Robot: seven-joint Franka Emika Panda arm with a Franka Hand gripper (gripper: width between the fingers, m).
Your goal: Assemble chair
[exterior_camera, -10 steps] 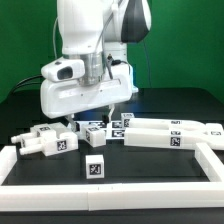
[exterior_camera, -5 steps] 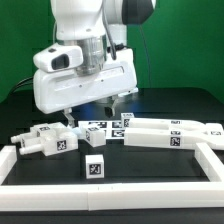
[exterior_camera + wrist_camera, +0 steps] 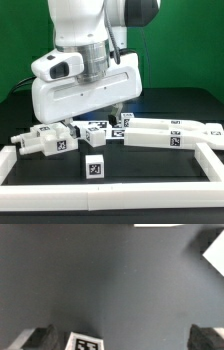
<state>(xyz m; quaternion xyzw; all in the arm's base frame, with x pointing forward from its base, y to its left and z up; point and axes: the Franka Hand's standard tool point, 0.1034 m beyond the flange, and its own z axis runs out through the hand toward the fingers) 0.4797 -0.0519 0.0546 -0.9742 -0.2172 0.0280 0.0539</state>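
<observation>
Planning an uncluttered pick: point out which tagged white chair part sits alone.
The small tagged block nearest the front border rail. It stands by itself on the black table; the other parts crowd together in a row behind it.

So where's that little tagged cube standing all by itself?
In the exterior view, the cube stands alone left of centre, between the row of chair parts behind it and the front border rail.

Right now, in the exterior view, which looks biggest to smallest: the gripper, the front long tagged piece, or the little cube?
1. gripper, with its white body
2. front long tagged piece
3. little cube, smallest even though it sits in front
</observation>
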